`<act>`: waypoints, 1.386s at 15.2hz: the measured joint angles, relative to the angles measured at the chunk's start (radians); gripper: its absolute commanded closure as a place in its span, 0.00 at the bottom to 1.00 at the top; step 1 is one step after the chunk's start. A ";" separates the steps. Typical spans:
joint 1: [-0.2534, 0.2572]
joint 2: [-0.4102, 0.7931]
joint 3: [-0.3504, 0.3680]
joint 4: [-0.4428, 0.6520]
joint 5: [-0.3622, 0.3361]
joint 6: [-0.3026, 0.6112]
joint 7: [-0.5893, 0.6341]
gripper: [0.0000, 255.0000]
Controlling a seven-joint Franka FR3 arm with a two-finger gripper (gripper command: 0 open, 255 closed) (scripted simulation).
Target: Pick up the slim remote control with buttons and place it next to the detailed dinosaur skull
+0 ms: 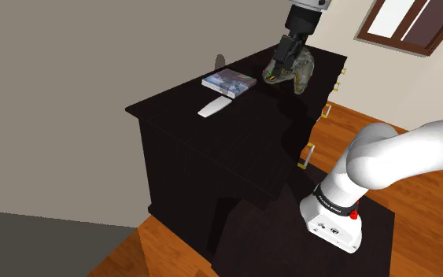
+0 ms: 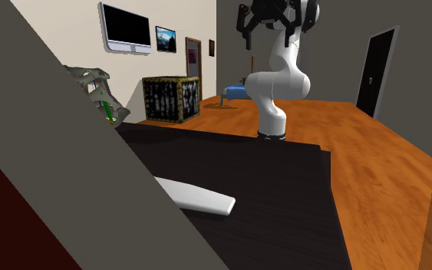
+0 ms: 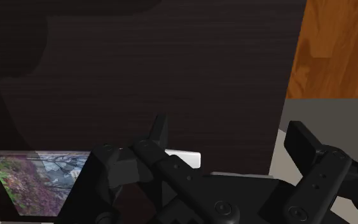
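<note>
Here the remote (image 1: 214, 108) lies flat on the top of the dark dresser (image 1: 243, 130), near the middle, and it is not held. It is a slim pale bar (its buttons I cannot make out). Just beside it, toward the shoulder view's upper right, lies a book (image 1: 229, 81) with a coloured cover. The two are very near, and I cannot tell whether they touch. The book is between the remote and the skull (image 1: 304, 68), which stands at the far corner of the top, well apart from the remote. A small grey round shadow (image 1: 219, 61) is behind the book, on the wall.

The gripper (image 1: 275, 72) hangs above the top, just in front of the skull, and hides a part of it in the shoulder view. Its fingers (image 3: 303, 145) are spread wide apart and grip nothing. In the wrist view a short white end of the remote shows beyond one finger, beside the book's cover.

In the second exterior view a grey slanted plane close to the camera covers one end of the remote. Beyond the arm (image 2: 279, 77) there are a TV (image 2: 126, 29), a dark crate (image 2: 170, 98) and a black door (image 2: 379, 69). Brass handles (image 1: 309, 153) are on the dresser's front, above the wooden floor (image 1: 153, 245).
</note>
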 measured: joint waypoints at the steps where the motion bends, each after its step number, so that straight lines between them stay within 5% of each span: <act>1: 0.000 0.000 0.000 0.000 0.000 0.000 0.000 0.00; 12: -0.133 0.293 0.174 0.013 0.051 0.283 0.495 0.00; 21: -0.244 0.616 0.256 0.137 -0.018 0.470 0.948 0.00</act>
